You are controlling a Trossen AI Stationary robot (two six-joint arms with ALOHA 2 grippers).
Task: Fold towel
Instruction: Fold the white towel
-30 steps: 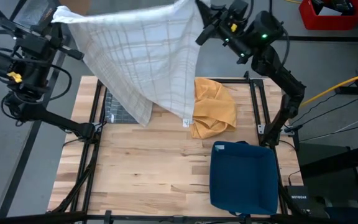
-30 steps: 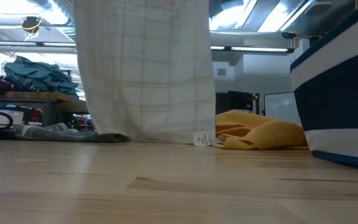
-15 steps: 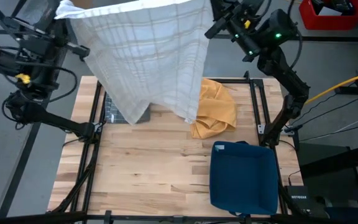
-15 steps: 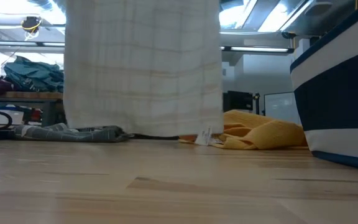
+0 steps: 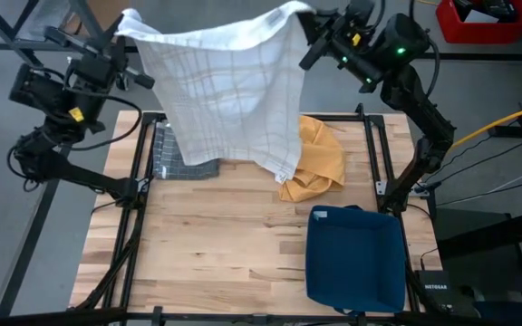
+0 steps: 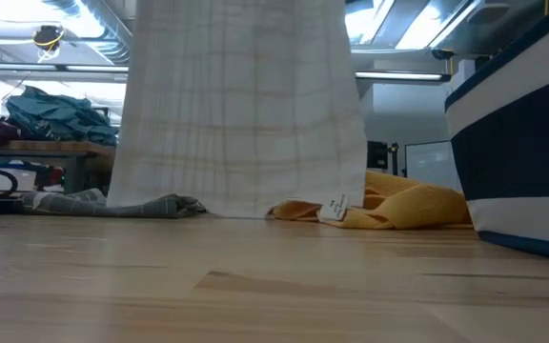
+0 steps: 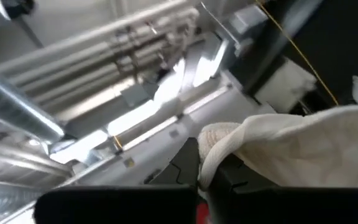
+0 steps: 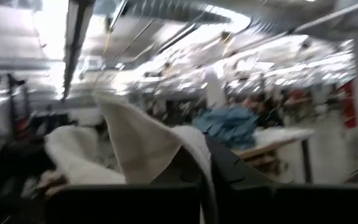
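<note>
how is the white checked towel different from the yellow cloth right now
The white checked towel hangs in the air, spread between the left gripper and right gripper; the yellow cloth lies crumpled on the table. The towel shows faint grid lines; the cloth is plain. Both are at the table's far side, the towel's lower edge overlapping the cloth.

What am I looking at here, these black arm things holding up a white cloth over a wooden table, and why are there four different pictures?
It is a robot with two arms, filmed by four cameras at once: one above the table, one at tabletop height, and one on each wrist. The left claw and the right claw are each shut on a top corner of the white checked towel, holding it up so it hangs like a curtain; the goal is to fold it. On the wooden table lie a yellow cloth, a grey cloth and a blue bin. The wrist pictures show a bunched towel corner by each claw.
</note>
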